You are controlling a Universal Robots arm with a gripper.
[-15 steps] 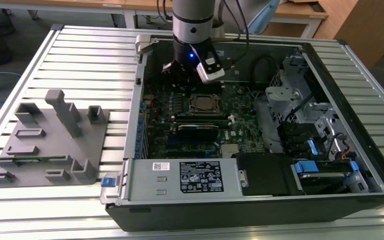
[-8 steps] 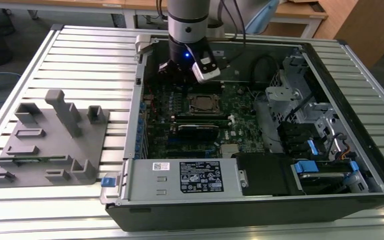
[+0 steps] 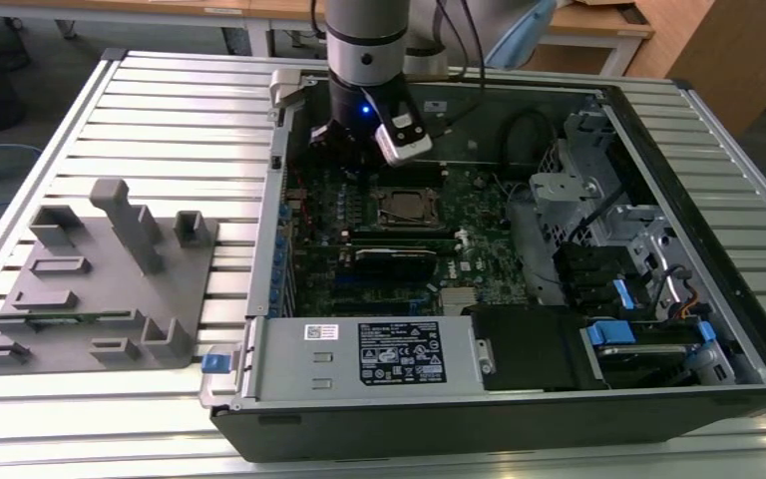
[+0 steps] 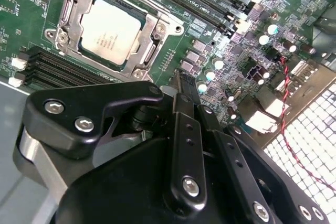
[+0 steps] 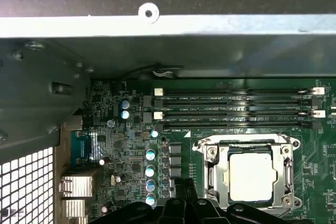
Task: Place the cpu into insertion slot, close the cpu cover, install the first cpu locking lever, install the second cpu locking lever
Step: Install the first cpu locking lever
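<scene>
One black gripper (image 4: 182,80) hangs from the single grey robot arm (image 3: 366,50) inside one open black metal computer case (image 3: 490,424), which lies on a ribbed silver metal table (image 3: 157,110). In both wrist views its two fingers (image 5: 177,190) are drawn together with nothing between them. Their tips hover over the green circuit board (image 4: 21,19), near the socket but apart from it.

The one flat square cpu (image 4: 110,31) with its dull silver-grey metal top sits in the insertion slot (image 5: 247,147), a square socket with a dark frame. The cpu cover (image 4: 149,40), one thin silver metal frame plate with a cut-out middle, lies flat around the chip's edges, so the chip's top shows through the opening.

In the first wrist view, long narrow black memory slots (image 5: 236,93) run side by side just beside the socket, two of them with white clips at both ends. Four round silver-topped capacitors (image 5: 150,171) stand in one column between the fingertips and the board's edge.

In the exterior view, one long black rectangular card (image 3: 394,261) stands just beside the socket, on the side towards one grey metal box with a white label (image 3: 383,354). One grey plastic fixture plate (image 3: 104,289) with blocks standing on it rests on the table at the exterior view's left, well apart from the case's inside
</scene>
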